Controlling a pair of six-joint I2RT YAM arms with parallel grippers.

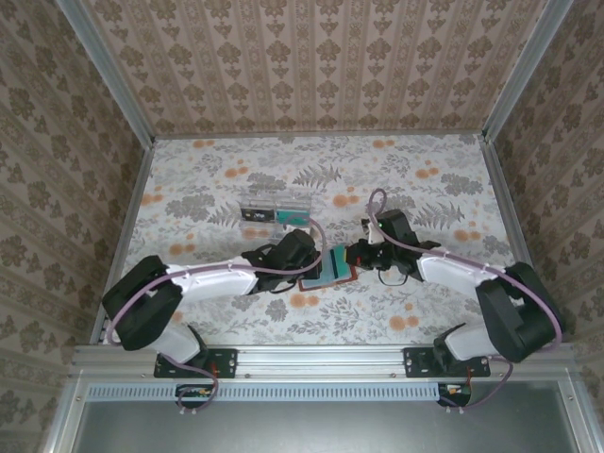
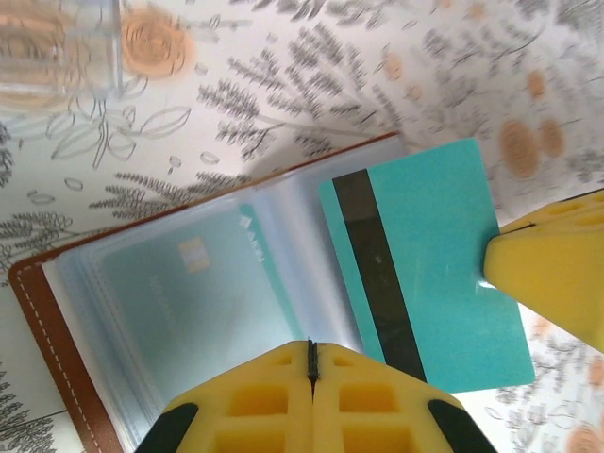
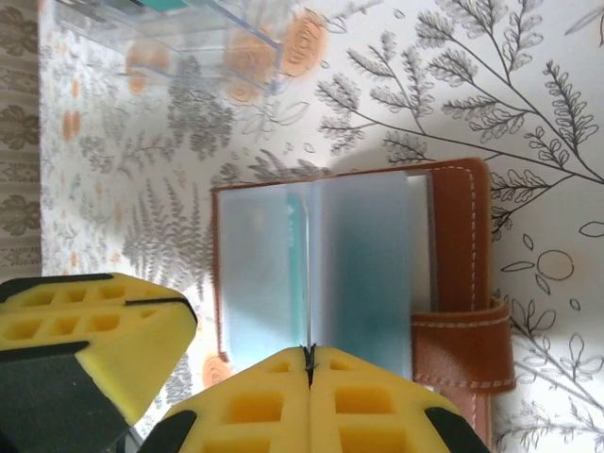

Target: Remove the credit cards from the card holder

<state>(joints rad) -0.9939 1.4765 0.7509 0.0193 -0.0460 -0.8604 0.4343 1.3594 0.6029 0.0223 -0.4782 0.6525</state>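
Observation:
The brown leather card holder (image 1: 326, 278) lies open in mid-table, its frosted plastic sleeves (image 2: 189, 302) facing up. One teal credit card (image 2: 434, 255) with a black stripe is fully out of the sleeves, above the right part of the holder. My right gripper (image 3: 308, 351) is shut on this card's edge, which shows edge-on (image 3: 304, 274) in the right wrist view. Another teal card (image 2: 179, 274) sits inside a sleeve. My left gripper (image 2: 312, 347) is shut, tips against the near edge of the sleeves; nothing shows between its jaws. In the top view the two grippers (image 1: 310, 257) (image 1: 351, 257) meet over the holder.
A clear plastic tray (image 1: 274, 209) holding a teal card stands just behind the card holder, also visible as a blurred box (image 3: 179, 38). The holder's strap (image 3: 462, 344) lies at its right side. Flowered table cover (image 1: 425, 170) lies all round, with walls on three sides.

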